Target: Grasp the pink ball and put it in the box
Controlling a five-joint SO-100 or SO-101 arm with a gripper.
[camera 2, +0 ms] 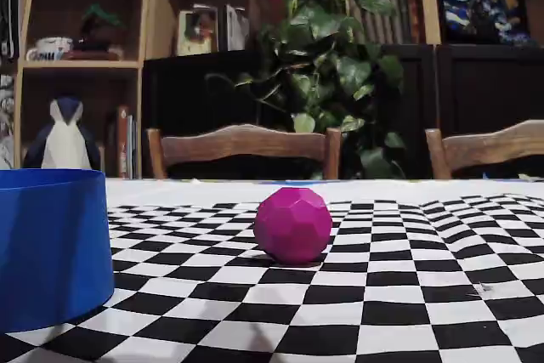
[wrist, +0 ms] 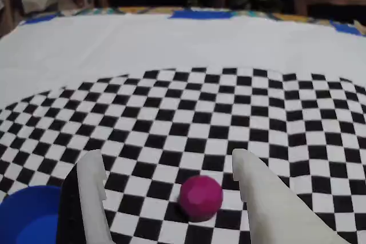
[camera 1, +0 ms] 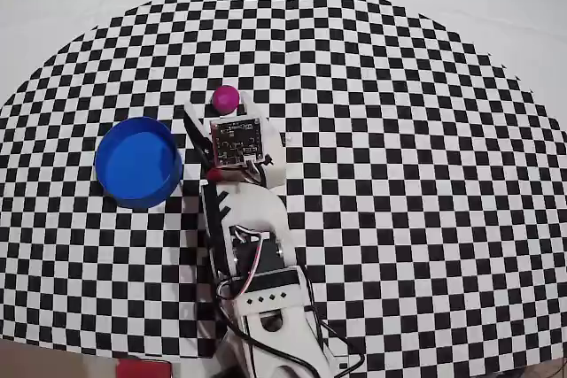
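The pink ball lies on the checkered cloth just beyond the arm's wrist in the overhead view. In the wrist view the pink ball rests on the cloth between the two pale fingers, nearer the right one and touching neither. My gripper is open, high over the cloth. The box, a round blue tub, stands to the left of the arm, and its rim shows at the wrist view's bottom left. In the fixed view the ball sits right of the box wall, and no gripper shows.
The arm's body and cables run from the wrist down to the overhead view's bottom edge. Plain white cloth lies beyond the checkered pattern. Wooden chairs and a leafy plant stand behind the table's far edge.
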